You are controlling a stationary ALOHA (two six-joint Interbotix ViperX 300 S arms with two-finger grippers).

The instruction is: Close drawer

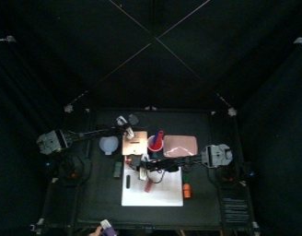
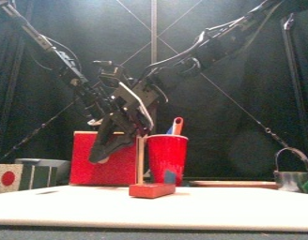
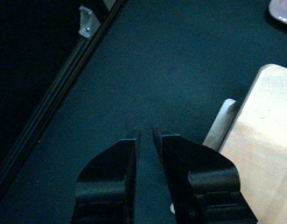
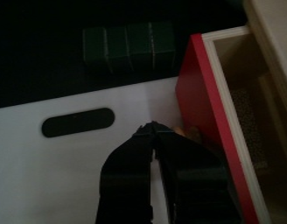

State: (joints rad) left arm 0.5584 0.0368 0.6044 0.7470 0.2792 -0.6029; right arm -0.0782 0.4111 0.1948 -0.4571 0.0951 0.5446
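Drawer (image 4: 254, 96) open, just beside right end effector (image 4: 157, 133) tips | right end effector narrow, empty | left end effector (image 3: 149, 140) near-closed, idle | step: approach | next: contact drawer front, push in

The pen is dim overall; the black curtains (image 1: 67, 55) absorb most light. In the top view, illumination falls from above onto the table (image 1: 221, 198), where the white sheet (image 1: 154, 189) is the brightest area. In the front view, a soft glow spreads behind the arms toward 12 o'clock, the red cup (image 2: 167, 159) shows bright colour, and the near tabletop is blurred. Both wrist views are dark and soft, with each gripper's near parts out of focus.
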